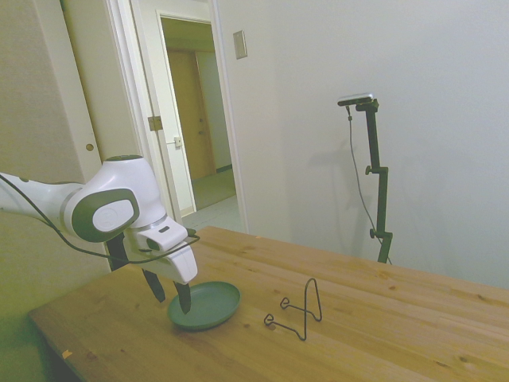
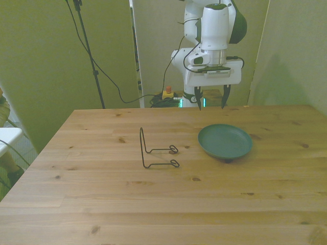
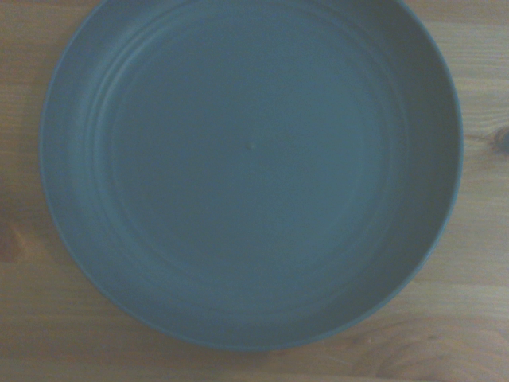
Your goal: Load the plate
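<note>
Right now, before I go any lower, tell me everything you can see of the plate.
The plate is small, round, dark green and matte, with a shallow raised rim and faint rings inside. It is empty and lies flat, right way up, on the wooden table, to the front view's right of the wire stand and apart from it. The gripper, fingers open, hangs above its far edge; nothing but the table touches it.

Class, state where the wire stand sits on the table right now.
In the front view, the black wire stand stands on the wooden table, left of the green plate and apart from it.
</note>
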`<state>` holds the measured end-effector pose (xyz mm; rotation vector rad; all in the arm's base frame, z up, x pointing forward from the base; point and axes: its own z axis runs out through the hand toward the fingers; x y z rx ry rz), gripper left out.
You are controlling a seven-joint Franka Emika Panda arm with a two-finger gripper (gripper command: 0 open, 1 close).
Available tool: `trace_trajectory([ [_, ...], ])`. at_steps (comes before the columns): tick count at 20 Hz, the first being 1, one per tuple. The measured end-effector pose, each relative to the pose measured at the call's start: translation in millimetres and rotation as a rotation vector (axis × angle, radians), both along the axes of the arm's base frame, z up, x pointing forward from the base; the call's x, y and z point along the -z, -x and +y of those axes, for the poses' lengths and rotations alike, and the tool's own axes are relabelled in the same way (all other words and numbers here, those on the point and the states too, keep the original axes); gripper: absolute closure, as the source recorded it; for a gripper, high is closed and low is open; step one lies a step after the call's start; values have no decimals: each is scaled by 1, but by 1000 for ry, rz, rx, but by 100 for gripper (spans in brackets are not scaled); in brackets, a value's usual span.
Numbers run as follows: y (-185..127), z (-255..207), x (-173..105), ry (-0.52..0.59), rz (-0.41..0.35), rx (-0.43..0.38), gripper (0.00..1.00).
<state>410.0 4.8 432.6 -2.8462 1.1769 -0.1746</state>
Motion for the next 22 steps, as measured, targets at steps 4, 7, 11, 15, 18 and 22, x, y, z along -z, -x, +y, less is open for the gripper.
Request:
trace_trajectory([
  [4,-4,-3,0,-14,-16,14,0],
  [7,-15,-11,-2,-24,-39,33,0],
  [11,-34,-38,-3,-77,-78,84,0],
  [15,-52,-77,13,-127,-68,112,0],
  [18,-68,-102,23,-157,-63,119,0],
  [22,-87,-121,23,-180,-71,131,0],
])
